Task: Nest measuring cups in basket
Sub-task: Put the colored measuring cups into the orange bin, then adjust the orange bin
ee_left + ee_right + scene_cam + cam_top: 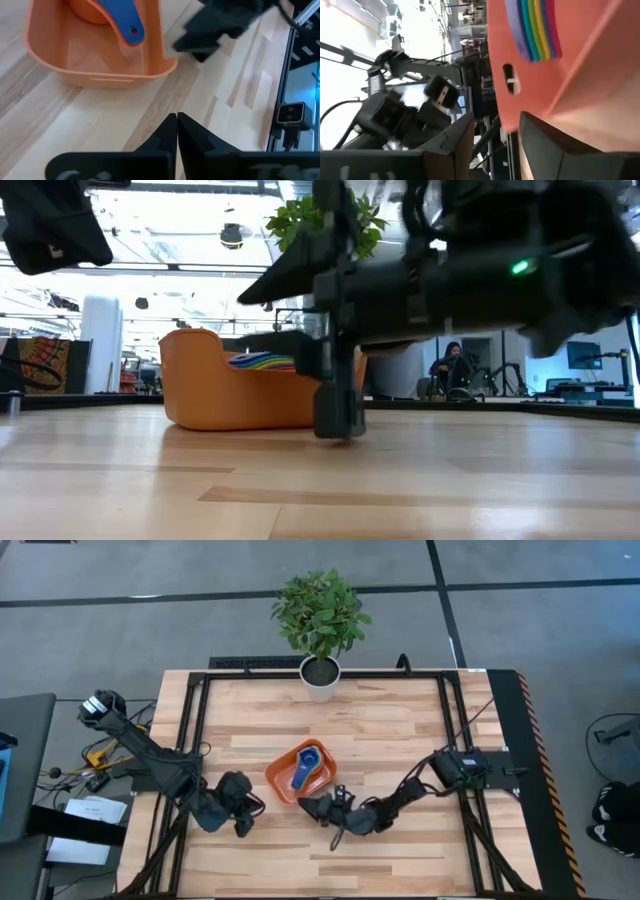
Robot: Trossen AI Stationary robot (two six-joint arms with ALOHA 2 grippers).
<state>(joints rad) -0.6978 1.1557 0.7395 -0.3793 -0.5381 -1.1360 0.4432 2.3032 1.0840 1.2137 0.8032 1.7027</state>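
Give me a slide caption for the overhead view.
Nested measuring cups sit in the basket; right gripper beside it, left gripper to its left.

basket (281, 778) hemmed by both arms, plant (320, 615) behind

left gripper (243, 827): closed, low over table | right gripper (312, 806): fingers parted, arm stretched low
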